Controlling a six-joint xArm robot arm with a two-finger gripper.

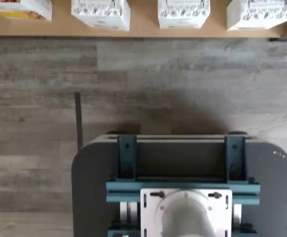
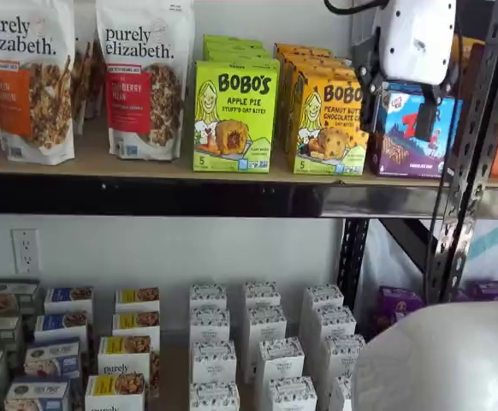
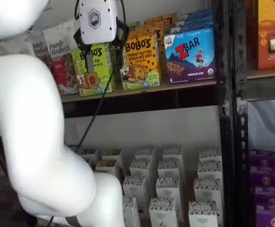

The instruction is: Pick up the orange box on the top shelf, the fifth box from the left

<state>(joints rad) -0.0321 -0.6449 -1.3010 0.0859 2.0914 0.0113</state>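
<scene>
The orange box point(image 3: 140, 61) stands upright on the top shelf point(image 2: 232, 195), behind the hand point(image 3: 101, 56) in both shelf views, overlapped by one black finger and not gripped. The hand hangs in front of the shelf with its two fingers point(image 3: 86, 59) plainly apart and nothing between them. A lime-green Bobo's box point(image 2: 234, 116) and a blue ZBar box point(image 3: 190, 56) flank the orange box. Small white boxes point(image 2: 262, 351) fill the level well below the hand.
</scene>
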